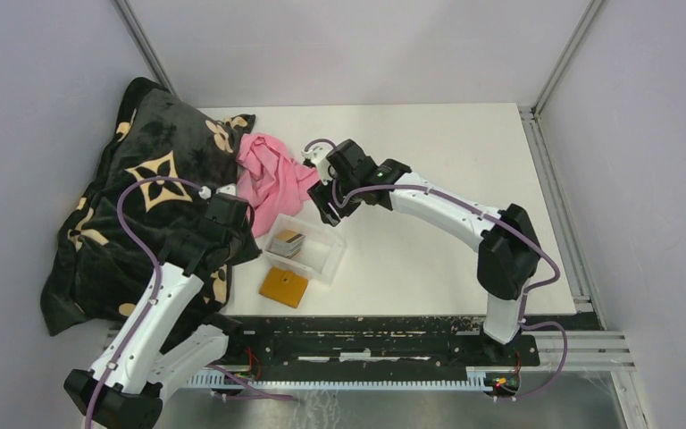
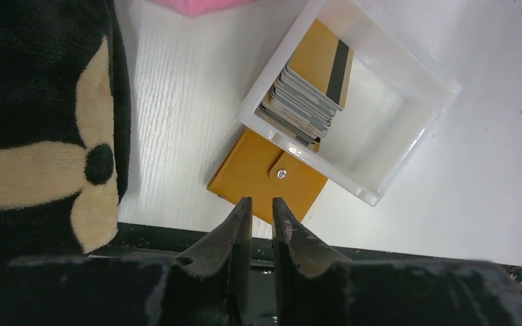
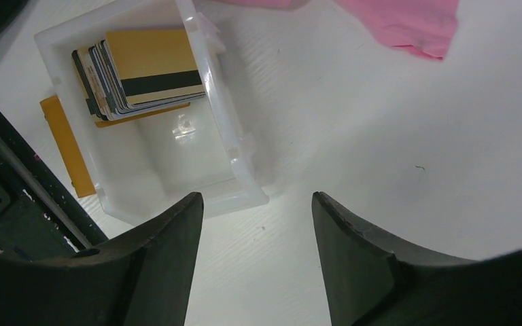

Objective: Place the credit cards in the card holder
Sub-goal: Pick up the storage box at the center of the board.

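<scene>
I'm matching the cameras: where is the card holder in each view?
Top external: card holder is lower centre, at the near side of the tray.
Left wrist: centre, slightly low, against the tray.
Right wrist: left edge, an orange strip beside the tray.
Shared landmark: the clear tray.

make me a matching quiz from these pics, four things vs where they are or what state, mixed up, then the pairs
1 cards
2 wallet
3 pink cloth
4 right gripper

a open, holding nothing
b in the clear tray
c next to the dark blanket
d snapped shut on the table, beside the tray

Pairs: 1-b, 2-d, 3-c, 4-a
</scene>
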### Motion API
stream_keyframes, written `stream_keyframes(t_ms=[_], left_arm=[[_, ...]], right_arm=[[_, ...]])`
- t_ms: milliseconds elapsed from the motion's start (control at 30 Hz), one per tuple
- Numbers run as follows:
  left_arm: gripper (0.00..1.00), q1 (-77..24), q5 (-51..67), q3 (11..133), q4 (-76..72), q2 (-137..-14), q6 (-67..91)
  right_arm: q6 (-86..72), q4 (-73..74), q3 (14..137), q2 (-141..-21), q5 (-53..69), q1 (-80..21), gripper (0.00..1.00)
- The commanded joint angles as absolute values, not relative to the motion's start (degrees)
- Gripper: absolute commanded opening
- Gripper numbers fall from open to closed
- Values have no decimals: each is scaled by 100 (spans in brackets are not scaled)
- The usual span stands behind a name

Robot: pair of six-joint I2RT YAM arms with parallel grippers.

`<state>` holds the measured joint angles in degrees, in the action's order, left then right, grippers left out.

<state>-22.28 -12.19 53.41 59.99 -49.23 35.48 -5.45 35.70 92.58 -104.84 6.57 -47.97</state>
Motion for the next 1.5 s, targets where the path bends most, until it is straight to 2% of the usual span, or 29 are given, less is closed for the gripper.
stream_keyframes(t_ms=[0, 367, 633, 833, 967, 1100, 1467], left_arm=[[23, -2267, -1007, 5228, 6021, -4890, 3597], [23, -2279, -826, 4927, 5710, -5028, 3613], [23, -2285, -699, 4763, 5717, -5027, 3612], [23, -2289, -659, 4661, 5711, -5058, 3603], [22, -2290, -669, 4590, 5706, -5082, 3604], [23, -2287, -645, 4567, 5693, -5102, 3610], [23, -2287, -559, 4607, 5568, -5217, 3612]], right_arm=[[-381, 3243, 9563, -10808, 904, -4866, 66], [-254, 3219, 10029, -11767, 1196, -4965, 61], [-239, 3143, 10055, -12123, 1259, -4983, 53], [-141, 3120, 10072, -12272, 1184, -4988, 34], [-69, 3092, 10003, -12254, 1056, -4974, 29], [-3, 2980, 9844, -12099, 837, -4913, 19], [132, 3002, 9756, -11713, 501, -4318, 1]])
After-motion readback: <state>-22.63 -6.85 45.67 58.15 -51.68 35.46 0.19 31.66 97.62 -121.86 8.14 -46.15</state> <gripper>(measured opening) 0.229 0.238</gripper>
